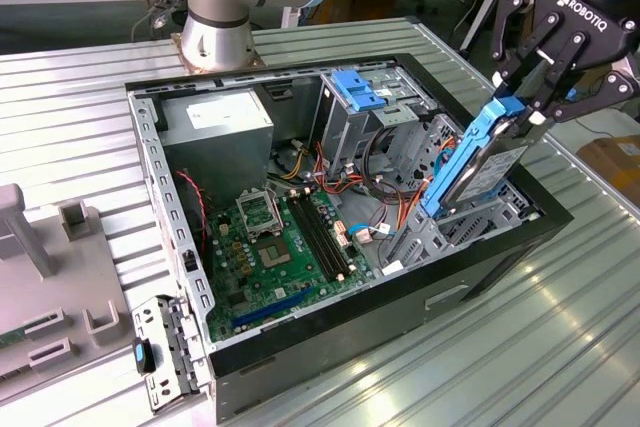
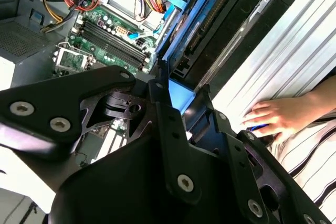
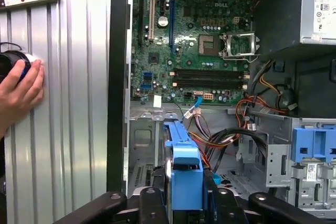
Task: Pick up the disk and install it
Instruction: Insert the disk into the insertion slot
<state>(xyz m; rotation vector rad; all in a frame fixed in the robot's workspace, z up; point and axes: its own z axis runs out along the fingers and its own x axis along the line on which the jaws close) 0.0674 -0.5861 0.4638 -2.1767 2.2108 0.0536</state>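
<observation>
Well, the tool [image 1: 520,107] has its fingers drawn in narrow and clamped on the upper end of the disk [image 1: 478,162], pinching the blue bracket [image 3: 186,166] that wraps its sides. The disk hangs about upright, label face turned sideways, with its lower end down at the mouth of the metal bay [image 1: 455,237]. That bay sits in the end of the open computer case [image 1: 400,297] toward the exterior view's right. Whether the disk touches the bay yet, I cannot tell.

A person's hand [image 3: 21,90] rests on the ribbed desk [image 1: 560,347] just beside the case.

To my eye the disk is stiff, dense and fairly heavy for its size, and it would not take a knock kindly. The plastic bracket probably gives a little, so its narrow edges are the place to hold, not the label face.
</observation>
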